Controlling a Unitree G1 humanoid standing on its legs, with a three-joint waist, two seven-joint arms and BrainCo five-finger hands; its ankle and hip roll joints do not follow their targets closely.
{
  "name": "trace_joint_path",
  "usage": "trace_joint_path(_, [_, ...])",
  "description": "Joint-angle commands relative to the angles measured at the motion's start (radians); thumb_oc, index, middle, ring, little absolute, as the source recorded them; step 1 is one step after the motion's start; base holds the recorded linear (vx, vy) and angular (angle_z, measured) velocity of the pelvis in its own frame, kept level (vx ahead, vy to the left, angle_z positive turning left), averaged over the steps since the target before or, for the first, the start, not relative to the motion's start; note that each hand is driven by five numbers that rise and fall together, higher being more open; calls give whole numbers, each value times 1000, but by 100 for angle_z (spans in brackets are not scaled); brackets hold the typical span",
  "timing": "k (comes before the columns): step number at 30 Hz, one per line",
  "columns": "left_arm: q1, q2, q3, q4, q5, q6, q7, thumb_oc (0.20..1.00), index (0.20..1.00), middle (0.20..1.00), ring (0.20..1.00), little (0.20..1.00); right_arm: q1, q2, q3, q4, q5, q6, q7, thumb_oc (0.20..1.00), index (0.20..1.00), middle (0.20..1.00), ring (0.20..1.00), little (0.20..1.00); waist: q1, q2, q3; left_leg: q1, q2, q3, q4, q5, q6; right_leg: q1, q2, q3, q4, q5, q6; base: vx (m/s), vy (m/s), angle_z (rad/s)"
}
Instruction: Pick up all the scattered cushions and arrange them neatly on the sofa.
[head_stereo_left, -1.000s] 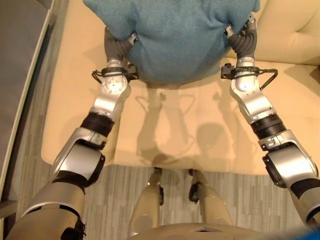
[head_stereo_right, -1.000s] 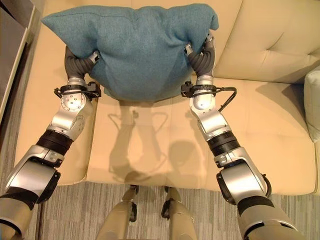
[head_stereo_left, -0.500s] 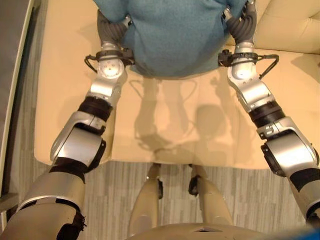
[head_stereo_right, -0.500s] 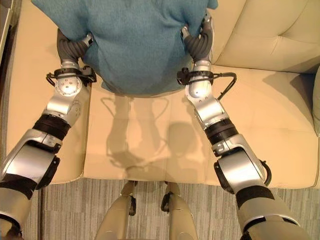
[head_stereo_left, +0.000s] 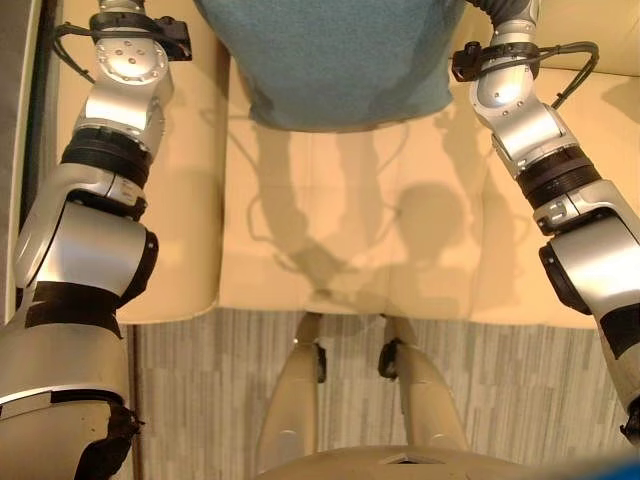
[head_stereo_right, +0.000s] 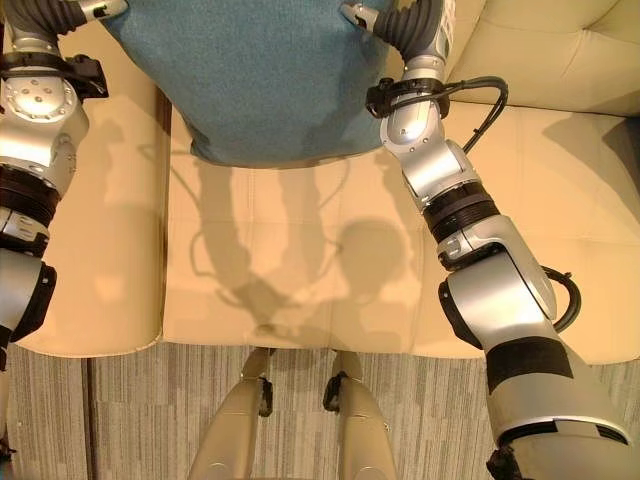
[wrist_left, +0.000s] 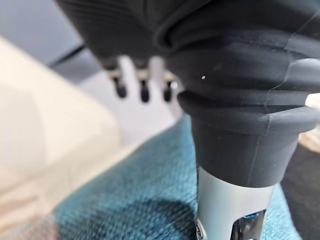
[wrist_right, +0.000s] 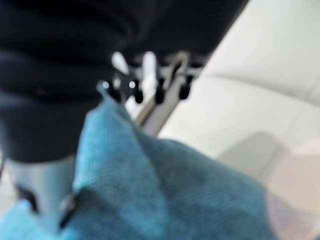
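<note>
A teal cushion (head_stereo_left: 335, 60) stands between my two hands on the cream sofa seat (head_stereo_left: 340, 230), its lower edge on the leather. My left hand (head_stereo_right: 45, 15) has opened at its left side and my right hand (head_stereo_right: 415, 25) at its right side, letting it go. In the left wrist view the thumb (wrist_left: 232, 210) is seen against the teal fabric, with the fingertips (wrist_left: 142, 90) beyond it. Teal cloth bunches up towards the fingertips (wrist_right: 157, 92) in the right wrist view. The cushion's top is out of sight.
The sofa's tufted backrest (head_stereo_right: 560, 50) rises at the upper right. Its broad left armrest (head_stereo_right: 100, 220) lies beside the seat. Grey striped carpet (head_stereo_right: 130, 420) runs along the sofa's front, and a dark furniture edge (head_stereo_left: 15, 150) stands at the far left.
Both arms have stretched further out, carrying the cushion towards the sofa's back. The camera has barely moved.
</note>
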Motion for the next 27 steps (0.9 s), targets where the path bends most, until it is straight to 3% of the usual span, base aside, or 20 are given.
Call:
trace_joint_path(1, [-46, 33, -14, 79, 7, -31, 16, 1000, 1000, 1000, 1000, 1000, -59, -30, 25, 95, -17, 2, -51, 1000, 1000, 1000, 1000, 1000, 27, 17, -121, 18, -55, -95, -47, -39, -44, 31, 17, -9, 4, -59, 144, 0, 0, 0])
trace_joint_path(9, [98, 86, 63, 66, -10, -37, -8, 1000, 1000, 1000, 1000, 1000, -33, -160, 45, 137, 55, 4, 8, 1000, 1000, 1000, 1000, 1000, 35, 19, -142, 52, -54, -105, -47, -40, -48, 71, 18, -24, 4, -77, 133, 3, -2, 1])
trace_joint_path(13, [315, 90, 151, -85, 22, -53, -30, 1000, 1000, 1000, 1000, 1000, 99, -214, 11, 50, 52, 1, 81, 1000, 1000, 1000, 1000, 1000, 37, 13, -139, 109, -46, -99, -47, -54, -48, 137, 19, -32, 4, -91, 126, 0, 0, 0])
trace_joint_path(16, [769, -10, 368, -388, 41, -67, -77, 1000, 1000, 1000, 1000, 1000, 458, -250, -135, -158, -33, 0, 173, 1000, 1000, 1000, 1000, 1000, 40, 8, -128, 216, -35, -87, -47, -81, -42, 253, 15, -39, 4, -117, 118, 48, -10, 2])
trace_joint_path(19, [938, -65, 411, -452, 82, -53, -112, 1000, 1000, 1000, 1000, 1000, 629, -252, -191, -211, -69, -9, 231, 1000, 1000, 1000, 1000, 1000, 38, 6, -127, 266, -29, -79, -47, -90, -39, 304, 12, -39, 4, -128, 117, 53, 8, 7])
trace_joint_path(20, [1077, -128, 447, -499, 111, -38, -138, 1000, 1000, 1000, 1000, 1000, 779, -221, -248, -257, -61, -21, 292, 1000, 1000, 1000, 1000, 1000, 38, 6, -126, 313, -23, -71, -47, -100, -38, 354, 10, -41, 4, -138, 118, 55, 6, 8])
trace_joint_path(21, [1077, -128, 446, -499, 111, -38, -138, 1000, 1000, 1000, 1000, 1000, 780, -221, -248, -257, -61, -20, 292, 1000, 1000, 1000, 1000, 1000, 38, 6, -126, 314, -23, -71, -47, -100, -38, 354, 10, -41, 4, -138, 118, 77, 3, 9])
trace_joint_path(23, [1252, -212, 494, -501, 160, -11, -190, 1000, 1000, 1000, 1000, 1000, 990, -201, -310, -274, -76, -31, 396, 1000, 1000, 1000, 1000, 1000, 36, 4, -129, 379, -14, -62, -47, -112, -37, 419, 6, -48, 4, -156, 119, 78, -5, 1])
trace_joint_path(27, [1368, -299, 530, -437, 198, 18, -219, 1000, 1000, 1000, 1000, 1000, 1148, -143, -379, -229, -107, -28, 436, 1000, 1000, 1000, 1000, 1000, 31, 4, -135, 435, -5, -61, -47, -116, -41, 482, 1, -64, 4, -171, 119, 26, -8, 1])
